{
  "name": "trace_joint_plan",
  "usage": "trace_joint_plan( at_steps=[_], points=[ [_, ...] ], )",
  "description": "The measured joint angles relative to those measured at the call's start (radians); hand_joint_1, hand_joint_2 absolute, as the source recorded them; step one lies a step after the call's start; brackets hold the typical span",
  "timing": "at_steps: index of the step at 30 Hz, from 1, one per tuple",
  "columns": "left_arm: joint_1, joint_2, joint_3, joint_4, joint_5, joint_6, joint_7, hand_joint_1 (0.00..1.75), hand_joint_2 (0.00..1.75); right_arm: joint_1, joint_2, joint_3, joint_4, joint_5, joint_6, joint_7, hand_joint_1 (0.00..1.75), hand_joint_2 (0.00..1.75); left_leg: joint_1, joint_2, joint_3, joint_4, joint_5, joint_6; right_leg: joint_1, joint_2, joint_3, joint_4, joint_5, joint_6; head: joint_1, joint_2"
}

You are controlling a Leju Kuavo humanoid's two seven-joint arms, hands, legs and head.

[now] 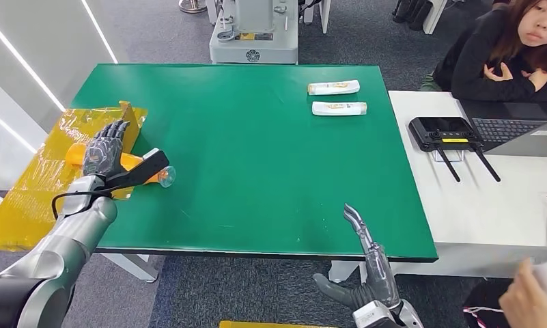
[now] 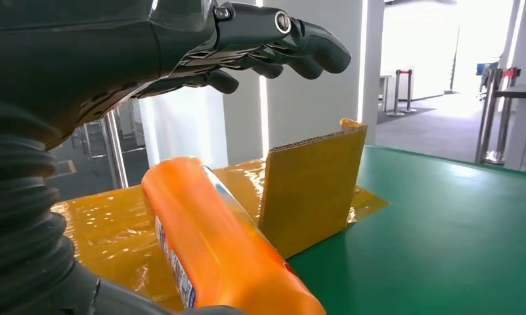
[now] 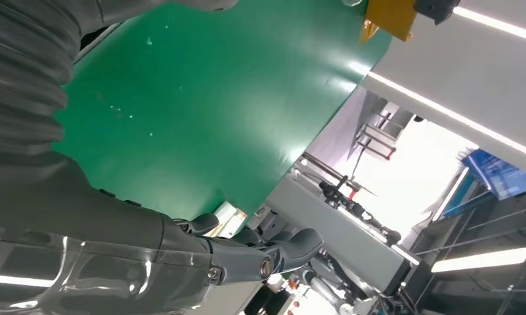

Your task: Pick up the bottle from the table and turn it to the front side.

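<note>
An orange bottle (image 1: pixel 132 162) with a clear cap lies on its side at the green table's (image 1: pixel 257 157) left edge, partly on yellow-wrapped cardboard (image 1: pixel 38 191). My left hand (image 1: pixel 105 150) hovers just over it, fingers spread and thumb stretched along the bottle's near side. In the left wrist view the fingers (image 2: pixel 247 39) arch above the bottle (image 2: pixel 220 256) with a gap between them, and its label faces sideways. My right hand (image 1: pixel 369 260) hangs off the table's front edge, fingers straight and holding nothing. The right wrist view shows this hand (image 3: pixel 247 256) clear of the table.
A raised cardboard flap (image 2: pixel 312 190) stands just beyond the bottle. Two white tubes (image 1: pixel 335 98) lie at the table's far right. A white desk (image 1: pixel 475 205) to the right carries a black controller (image 1: pixel 442 133) and a laptop (image 1: pixel 523 130). A person (image 1: pixel 509 48) sits behind it.
</note>
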Motion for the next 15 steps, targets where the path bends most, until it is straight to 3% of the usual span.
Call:
trace_joint_plan(
  at_steps=[5, 9, 12, 15],
  points=[
    [0.015, -0.037, 0.049, -0.011, 0.221, -0.009, -0.176, 0.00, 1.75, 0.014, 0.002, -0.004, -0.010, 0.008, -0.008, -0.001, 0.00, 1.75, 0.000, -0.001, 0.000, 0.000, 0.000, 0.000, 0.000, -0.001, 0.000, 0.000, 0.000, 0.000, 0.000, 0.000],
    [0.071, -0.106, 0.132, -0.129, 0.548, -0.186, -0.357, 0.00, 1.75, 0.032, 0.007, -0.016, -0.030, -0.035, -0.054, -0.025, 0.00, 1.75, -0.001, -0.001, 0.000, 0.000, 0.000, 0.000, -0.001, -0.001, 0.000, -0.001, 0.000, 0.000, 0.000, 0.000],
    [0.173, -0.158, 0.132, -0.328, 0.767, -0.285, -0.343, 0.00, 1.75, 0.053, 0.008, -0.030, -0.055, -0.082, -0.093, -0.039, 0.00, 1.75, -0.001, 0.000, 0.000, 0.000, -0.001, 0.001, -0.001, -0.001, 0.000, -0.001, 0.000, 0.000, 0.000, 0.000],
    [0.264, -0.184, 0.091, -0.503, 0.923, -0.300, -0.322, 0.00, 1.75, 0.077, 0.009, -0.039, -0.081, -0.102, -0.117, -0.041, 0.00, 1.75, -0.001, 0.001, 0.000, 0.000, -0.002, 0.000, -0.001, 0.000, 0.000, -0.001, 0.000, 0.000, 0.000, 0.000]
  ],
)
